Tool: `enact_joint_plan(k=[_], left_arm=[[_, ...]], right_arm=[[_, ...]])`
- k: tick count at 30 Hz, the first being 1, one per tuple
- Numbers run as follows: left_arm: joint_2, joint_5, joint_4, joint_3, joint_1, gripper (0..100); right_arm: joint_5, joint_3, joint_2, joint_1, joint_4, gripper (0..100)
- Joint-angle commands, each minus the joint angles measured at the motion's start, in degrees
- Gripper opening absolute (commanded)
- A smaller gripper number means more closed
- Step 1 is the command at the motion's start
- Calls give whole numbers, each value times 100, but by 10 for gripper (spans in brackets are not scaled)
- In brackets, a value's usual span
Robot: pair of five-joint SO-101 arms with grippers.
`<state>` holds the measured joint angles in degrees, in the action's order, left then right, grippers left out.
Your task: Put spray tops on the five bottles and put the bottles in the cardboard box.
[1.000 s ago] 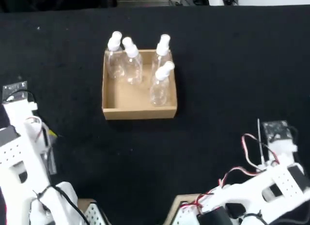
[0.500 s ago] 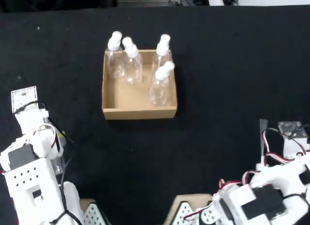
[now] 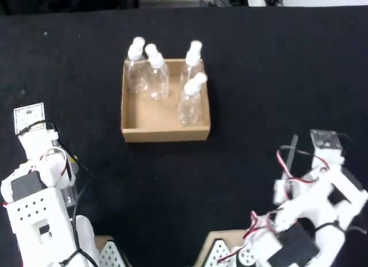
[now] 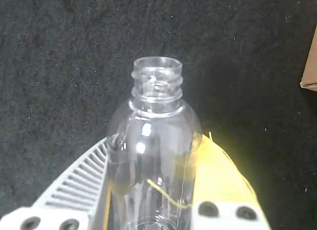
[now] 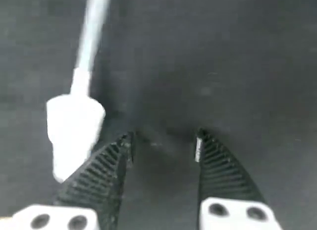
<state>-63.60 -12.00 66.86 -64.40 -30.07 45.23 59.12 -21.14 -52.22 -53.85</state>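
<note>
1. High view: the cardboard box sits mid-cloth on the black cloth. Four capped bottles stand upright inside, three in the box's far half and one in its near right part. Two are at its far-left corner and two along its right wall. The box's near left part is bare cardboard. Your left arm is on the arms' side of the box, well off to the box's left. The right arm is on the same side, well off to the box's right. The spray top shows its thin tube by that arm's tip, pointing roughly toward the box's side of the table.
2. Left wrist view: the left gripper is clamped on the uncapped bottle, w/ one finger on each side of its body. Neck is open, no top on it. A box corner shows at the frame edge, apart from the bottle.
3. Right wrist view: the right gripper has its jaws moderately apart, w/ only cloth between them. The spray top's white head sits just outside one finger. Can't tell if it's touching.
</note>
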Motion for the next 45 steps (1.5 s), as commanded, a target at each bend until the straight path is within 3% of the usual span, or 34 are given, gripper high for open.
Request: enact_joint_plan(k=[1,6,8,11,12,15,20,32,36,40,45], left_arm=[[-18,35,-123,22,75,29],[-18,35,-123,22,75,29],[-18,35,-123,22,75,29],[-18,35,-123,22,75,29],[-18,35,-123,22,75,29],[-18,35,-123,22,75,29],[-35,35,-123,31,75,29],[-18,35,-237,22,75,29],[-18,35,-237,-13,75,29],[-18,35,-246,-57,75,29],[-18,35,-246,-22,75,29]], right_arm=[[-510,22,-866,659,-774,170],[-1090,-48,-1657,1134,-958,173],[-571,-215,-1921,1327,-1336,173],[1020,-611,-2132,1600,-2426,175],[1143,-760,-2132,1697,-2892,178],[536,-971,-2149,2136,-3675,228],[-404,-453,-2167,2743,-2884,250],[-440,681,-2185,2927,-1477,250],[-484,171,-2167,2664,-1749,250],[-527,-646,-2158,2382,-2673,250],[-879,-1033,-2158,3068,-3147,250]])
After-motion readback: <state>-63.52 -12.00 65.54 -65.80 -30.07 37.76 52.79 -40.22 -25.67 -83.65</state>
